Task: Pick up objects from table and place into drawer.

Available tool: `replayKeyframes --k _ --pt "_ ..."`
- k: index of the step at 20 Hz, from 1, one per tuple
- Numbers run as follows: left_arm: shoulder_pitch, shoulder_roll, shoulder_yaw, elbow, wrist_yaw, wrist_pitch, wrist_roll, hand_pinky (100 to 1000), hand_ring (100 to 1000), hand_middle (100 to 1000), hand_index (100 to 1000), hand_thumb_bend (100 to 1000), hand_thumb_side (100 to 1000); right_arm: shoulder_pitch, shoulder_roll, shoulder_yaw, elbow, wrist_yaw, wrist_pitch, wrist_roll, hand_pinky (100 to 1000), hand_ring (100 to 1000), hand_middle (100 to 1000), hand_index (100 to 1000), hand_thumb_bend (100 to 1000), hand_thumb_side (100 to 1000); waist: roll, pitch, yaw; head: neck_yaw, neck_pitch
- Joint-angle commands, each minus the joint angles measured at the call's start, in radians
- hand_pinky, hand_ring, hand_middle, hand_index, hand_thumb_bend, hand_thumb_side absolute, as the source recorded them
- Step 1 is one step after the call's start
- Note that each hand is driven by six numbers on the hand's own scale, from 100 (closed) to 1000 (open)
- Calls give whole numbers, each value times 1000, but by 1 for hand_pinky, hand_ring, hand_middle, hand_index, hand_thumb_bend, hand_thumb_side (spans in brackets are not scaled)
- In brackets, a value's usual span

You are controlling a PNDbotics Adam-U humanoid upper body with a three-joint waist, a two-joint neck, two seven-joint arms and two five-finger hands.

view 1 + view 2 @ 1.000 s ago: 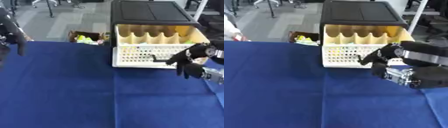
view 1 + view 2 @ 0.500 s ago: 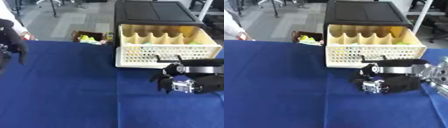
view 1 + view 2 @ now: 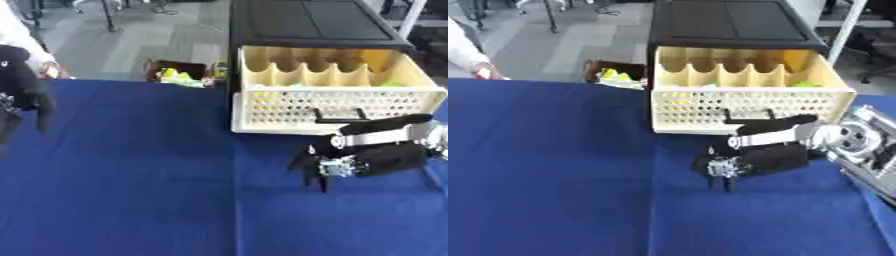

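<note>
The counter is covered in deep blue cloth, plain and unpatterned. The drawer is cream, its front a grid of small round holes with a black handle, and it sits in a black cabinet. Bits of yellow-green show inside the drawer. The right robot hand is black with silver metal parts; the left robot hand is black. Beyond the counter, a brown box holds yellow and green things on a grey floor
</note>
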Motion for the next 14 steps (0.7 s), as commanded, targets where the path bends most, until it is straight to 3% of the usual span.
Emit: replayKeyframes --k 1,7,14 --pt "-4 7 17 -20 -13 1 -5 291 491 489 751 100 768 -24 2 -29 60 47 -14 53 880 736 703 918 100 1000 3 -16 0 -4 -11" --pt "5 -3 21 -20 -31 9 -7 290 491 488 751 100 777 -32 29 -54 152 121 -81 90 877 734 702 915 100 1000 3 -13 -1 -6 -16" --pt "14 -13 25 -20 -45 10 -15 289 492 488 752 100 777 -61 77 -71 261 180 -119 91 870 733 705 912 100 1000 5 -10 5 -10 -18"
